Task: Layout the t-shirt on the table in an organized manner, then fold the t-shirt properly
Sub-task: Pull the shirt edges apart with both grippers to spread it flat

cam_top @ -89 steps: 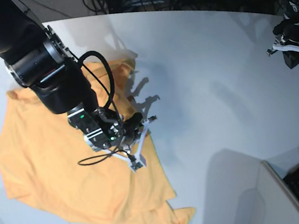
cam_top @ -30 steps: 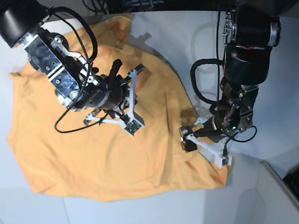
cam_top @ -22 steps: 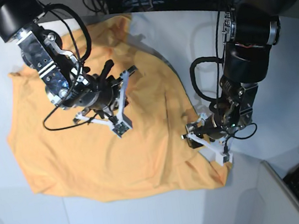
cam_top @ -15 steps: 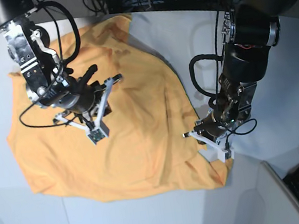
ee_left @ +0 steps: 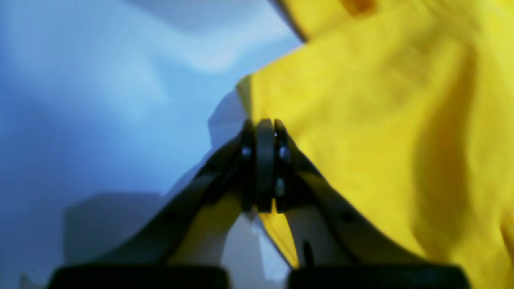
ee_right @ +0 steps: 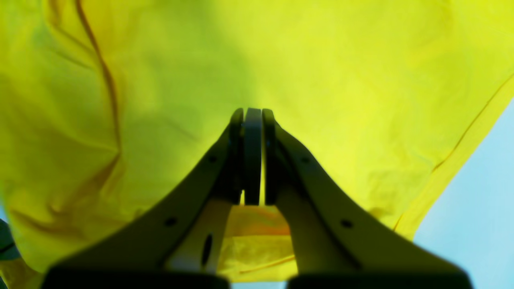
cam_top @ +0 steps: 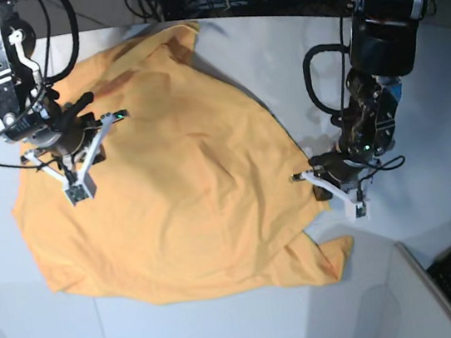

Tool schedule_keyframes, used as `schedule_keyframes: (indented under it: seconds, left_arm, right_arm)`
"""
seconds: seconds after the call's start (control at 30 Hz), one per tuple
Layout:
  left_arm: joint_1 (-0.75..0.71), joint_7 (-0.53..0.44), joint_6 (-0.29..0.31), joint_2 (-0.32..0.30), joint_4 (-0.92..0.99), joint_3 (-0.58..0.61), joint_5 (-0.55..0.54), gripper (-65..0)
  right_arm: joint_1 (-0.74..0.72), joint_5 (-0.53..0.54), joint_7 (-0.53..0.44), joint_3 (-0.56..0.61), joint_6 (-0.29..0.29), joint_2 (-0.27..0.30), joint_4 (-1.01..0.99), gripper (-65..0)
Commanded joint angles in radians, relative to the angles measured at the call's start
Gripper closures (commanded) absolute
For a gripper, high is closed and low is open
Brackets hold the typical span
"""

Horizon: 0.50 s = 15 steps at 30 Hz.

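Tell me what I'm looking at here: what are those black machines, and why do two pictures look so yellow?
Those are two robot arms working over a table. The overhead picture shows both; the yellow close-ups come from cameras on their wrists. A t-shirt lies spread out but rumpled. The left gripper, on that picture's right, is shut on the t-shirt's edge, cloth pinched between its jaws in its wrist picture. The right gripper is shut, with cloth filling its wrist view; whether it holds any is unclear.

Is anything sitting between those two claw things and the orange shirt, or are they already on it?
Nothing visible stands between. The left tool is shut on the edge of the t-shirt, and the right tool is shut above its cloth. The table around the shirt shows no obstacle.
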<state>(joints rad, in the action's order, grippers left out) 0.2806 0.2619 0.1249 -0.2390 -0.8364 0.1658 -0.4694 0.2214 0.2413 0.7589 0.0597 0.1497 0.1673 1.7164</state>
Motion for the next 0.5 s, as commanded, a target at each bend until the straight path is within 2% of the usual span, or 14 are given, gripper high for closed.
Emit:
schedule_keyframes:
  seconds: [0.0,0.1,0.23,0.47]
  left_arm:
    - [0.001,-0.026,-0.037,-0.03,-0.053,-0.008,-0.007,0.0]
    - [-0.079,-0.026,-0.112,-0.046,-0.14,-0.087,-0.007,0.0]
    - [-0.206,-0.026,-0.116,-0.049,-0.246,-0.239,0.002,0.0]
    - [-0.399,-0.026,-0.12,-0.046,-0.433,-0.371,0.002,0.0]
  right_arm:
    - [-0.003,0.005,-0.019,-0.004,0.006,0.011,0.021,0.0]
    - [0.011,0.007,-0.02,-0.027,0.004,0.008,0.027,0.0]
    - [0.023,0.003,-0.019,-0.088,0.0,-0.033,0.03,0.0]
    - [0.085,0.005,-0.009,-0.2,-0.002,-0.061,0.055,0.0]
